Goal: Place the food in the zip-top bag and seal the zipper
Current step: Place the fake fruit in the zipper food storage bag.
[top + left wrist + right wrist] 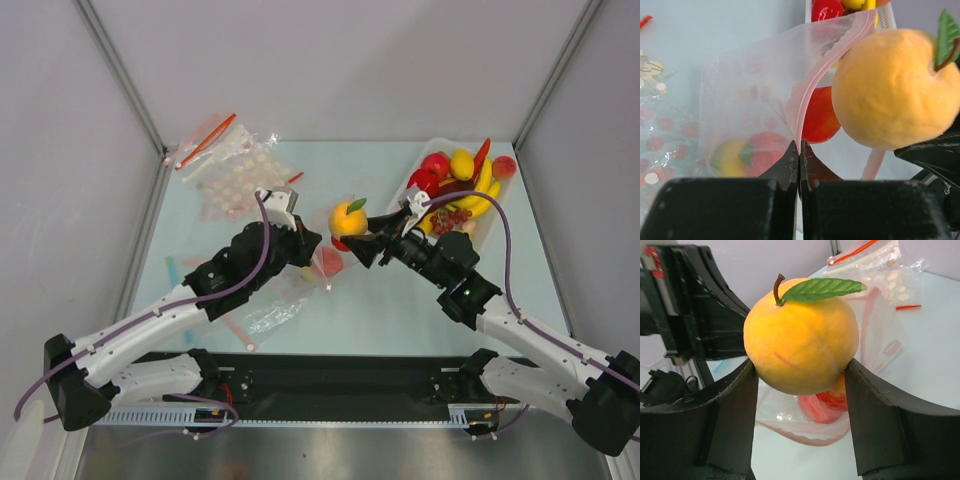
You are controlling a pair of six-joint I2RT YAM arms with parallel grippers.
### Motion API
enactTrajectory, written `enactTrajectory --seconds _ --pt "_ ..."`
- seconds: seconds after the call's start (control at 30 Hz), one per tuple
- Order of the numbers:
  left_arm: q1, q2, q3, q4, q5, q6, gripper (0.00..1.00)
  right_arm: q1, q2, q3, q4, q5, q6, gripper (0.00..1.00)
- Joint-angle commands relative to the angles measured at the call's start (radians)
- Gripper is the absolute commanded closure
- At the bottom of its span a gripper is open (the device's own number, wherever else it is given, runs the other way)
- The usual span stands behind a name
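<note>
My right gripper (362, 240) (800, 372) is shut on an orange peach (348, 217) (800, 335) with a green leaf and holds it just above the open mouth of the zip-top bag (285, 295) (750, 95). My left gripper (305, 246) (799, 150) is shut on the bag's mouth edge at the pink-red zipper (810, 95) and holds it up. A red fruit (817, 117) and a yellow-and-pink fruit (740, 155) lie in the bag. The peach fills the right of the left wrist view (895, 90). The bag's lower lip (805, 435) sags under the peach.
A white tray (484, 228) at the back right holds several more toy fruits (455, 180). Clear bags printed with pale dots (235, 170) lie at the back left. A thin blue strip (172, 268) lies left of my left arm. Grey walls close in the table.
</note>
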Motion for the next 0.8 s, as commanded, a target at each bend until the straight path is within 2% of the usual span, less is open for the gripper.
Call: enactTrajectory --seconds 0.0,0.13,0.23,0.27,0.37,0.47,0.6,0.77 --pt "0.003 -0.059 -0.015 0.056 -0.035 0.001 0.99 0.006 0.007 0.016 0.032 0.029 -0.064 0.69" --pt "0.003 -0.076 -0.018 0.045 -0.077 -0.004 0.99 0.016 0.022 0.015 0.043 0.004 -0.115 0.68" --pt "0.003 -0.076 -0.018 0.042 -0.086 -0.007 0.99 0.060 0.042 0.021 0.043 0.001 -0.179 0.61" --pt "0.003 -0.073 -0.017 0.042 -0.084 -0.007 0.99 0.071 0.045 0.029 0.034 0.004 -0.193 0.44" --pt "0.003 -0.065 -0.014 0.041 -0.083 -0.007 1.00 0.119 0.073 0.068 -0.038 0.027 -0.242 0.20" --pt "0.003 -0.063 -0.012 0.038 -0.084 -0.005 1.00 0.139 0.085 0.084 -0.058 0.073 -0.241 0.18" --pt "0.003 -0.060 -0.006 0.021 -0.113 -0.011 1.00 0.139 0.085 0.101 -0.087 0.126 -0.219 0.10" --pt "0.003 -0.046 0.012 -0.014 -0.147 -0.025 0.99 0.141 0.087 0.122 -0.121 0.132 -0.202 0.10"
